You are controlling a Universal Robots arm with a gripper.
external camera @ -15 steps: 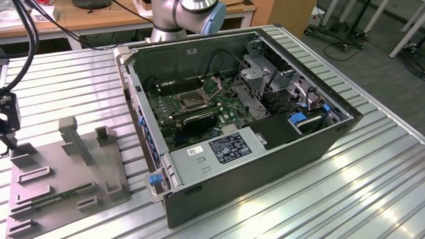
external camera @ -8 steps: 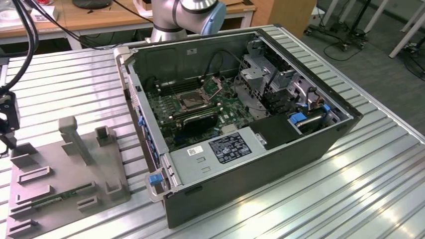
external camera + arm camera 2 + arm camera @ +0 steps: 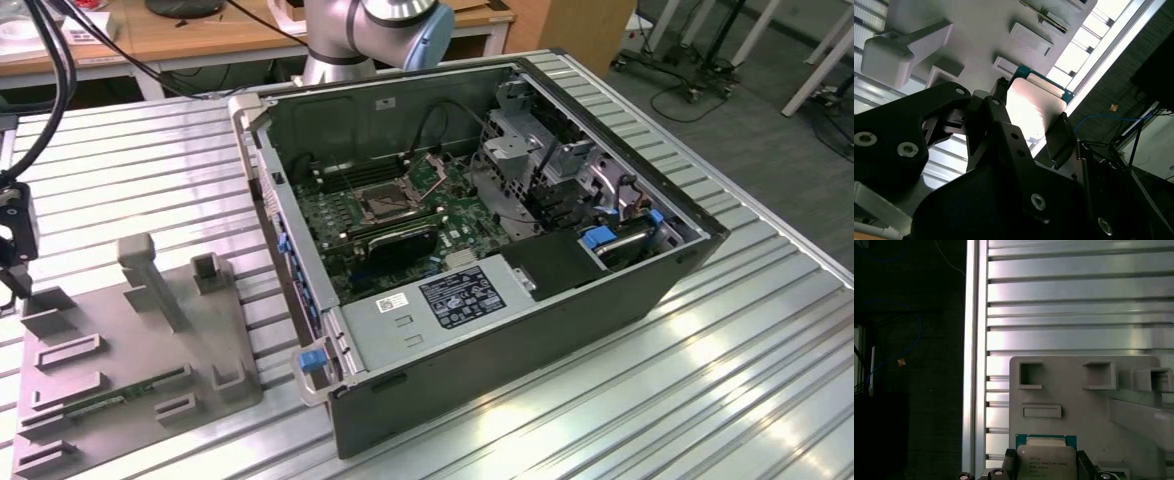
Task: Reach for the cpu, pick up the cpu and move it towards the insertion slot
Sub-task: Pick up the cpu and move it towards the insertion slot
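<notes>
My gripper [image 3: 1031,107] was closed on the cpu [image 3: 1036,97], one black finger [image 3: 1000,92] pressed against each of two opposite edges, the jaws no wider than the chip itself. In the first wrist view the same hold showed, with the cpu [image 3: 1046,456] sitting squarely between the finger ends. In the exterior view my gripper [image 3: 12,245] hung at the far end of the gray fixture plate [image 3: 147,350], at that view's left.

By my reckoning the reach and the grasp were done. The chip seemed to be clear of the plate, though I could not see the gap plainly enough to be sure. The carry was what was left: the insertion slot [image 3: 387,205] lay on the board inside the open computer case [image 3: 534,330], well apart from me across the slatted metal table [image 3: 747,330].

The cpu was a thin, flat square with a pale silvery top (washed almost white by glare in the second wrist view) and a narrow teal-green border showing round it. Some faint print crossed the lid. It looked level in my grip, not cocked.
</notes>
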